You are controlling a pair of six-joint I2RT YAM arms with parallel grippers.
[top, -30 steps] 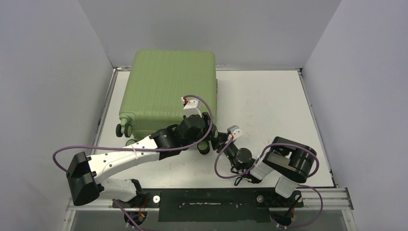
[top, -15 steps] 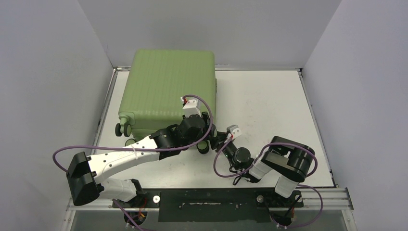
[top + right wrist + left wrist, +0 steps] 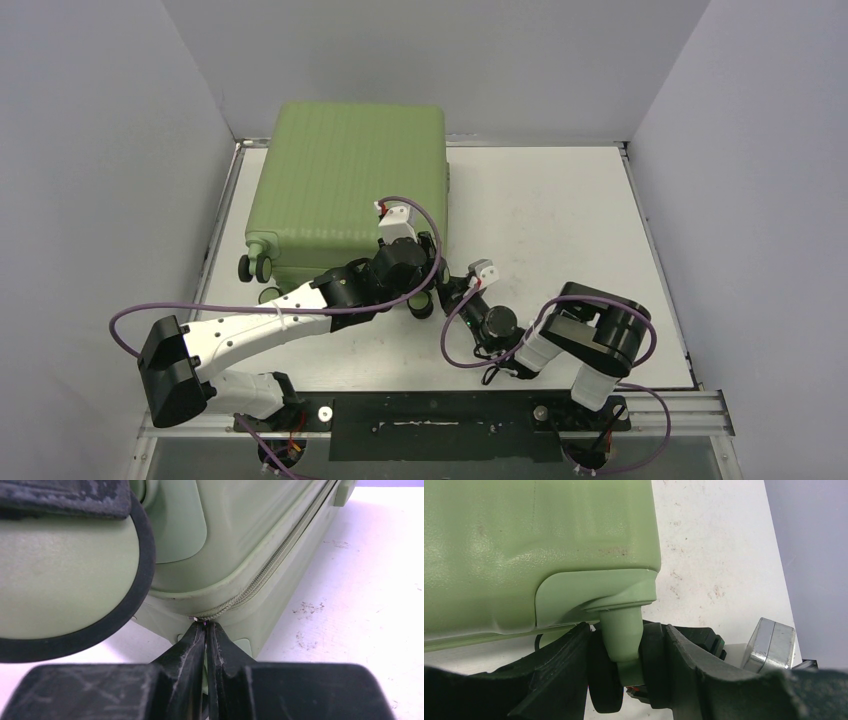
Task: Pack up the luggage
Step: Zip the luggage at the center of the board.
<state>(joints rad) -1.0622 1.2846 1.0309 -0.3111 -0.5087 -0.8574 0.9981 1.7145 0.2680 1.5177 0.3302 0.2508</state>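
The luggage [image 3: 345, 185], a light-green ribbed hard-shell suitcase, lies closed and flat at the back left of the table. My left gripper [image 3: 425, 290] sits at its near right corner. In the left wrist view the left gripper [image 3: 624, 660] is clamped on a caster wheel [image 3: 604, 680], its green stem between the pads. My right gripper [image 3: 452, 290] is beside it at the same corner. In the right wrist view the right gripper [image 3: 206, 626] is shut, pinching a small metal zipper pull [image 3: 194, 618] at the end of the zipper [image 3: 270, 572]. A green-hubbed wheel [image 3: 60, 580] fills the left.
The white table [image 3: 560, 210] stretches right of the luggage, between grey walls on three sides. Another pair of wheels [image 3: 252, 268] sticks out at the luggage's near left corner. Purple cables loop off both arms. A black rail [image 3: 430, 425] runs along the near edge.
The right gripper's jaws have closed from partly open onto the zipper's end, and its wrist has edged left toward the luggage corner. The left arm has not moved.
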